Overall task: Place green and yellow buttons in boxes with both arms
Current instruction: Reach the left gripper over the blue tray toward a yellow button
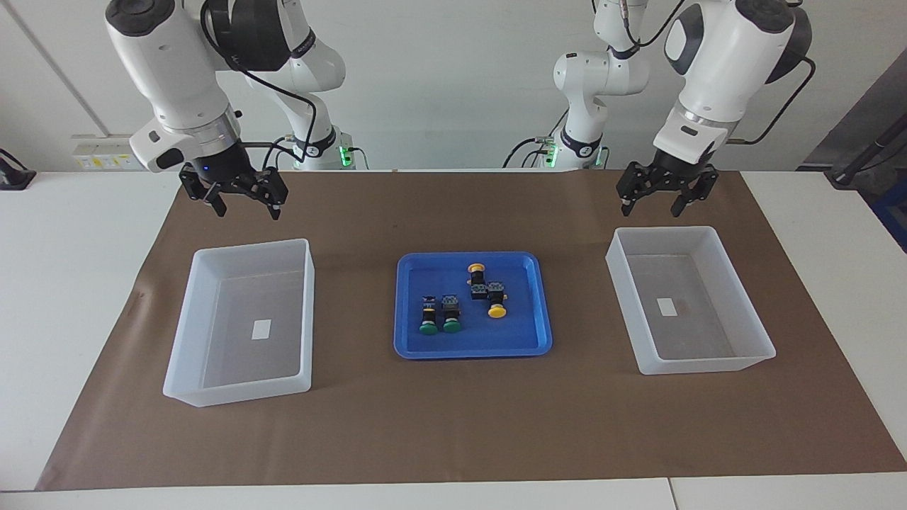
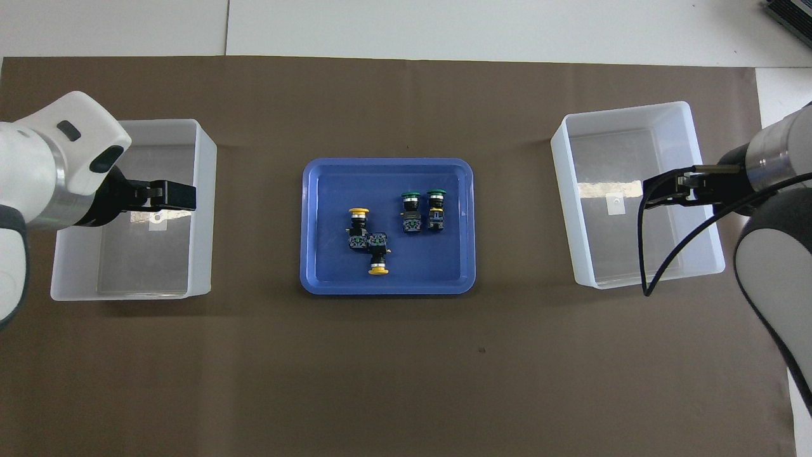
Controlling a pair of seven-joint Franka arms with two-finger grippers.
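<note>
While all four small push-button switches — two green-capped (image 1: 440,314) and two yellow-capped (image 1: 487,288), black blocky bodies under glossy mushroom caps — lie in the shallow blue plastic tray (image 1: 409,345) at mid-desk, both translucent white plastic bins (image 1: 186,334) (image 1: 748,314), near the desk's two end edges, hold none. Each hangs empty with fingers apart — right tool (image 1: 241,197), left tool (image 1: 657,196) — over its own bin. The buttons lie inward, long axes roughly from the robots' edge across; the green pair looks nearer the right arm, the yellows the left.

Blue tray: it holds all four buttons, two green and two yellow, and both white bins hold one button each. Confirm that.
Wrong on the bins. The overhead view shows both white bins without buttons; only labels lie inside. All four buttons, two green and two yellow, lie in the blue tray.
</note>
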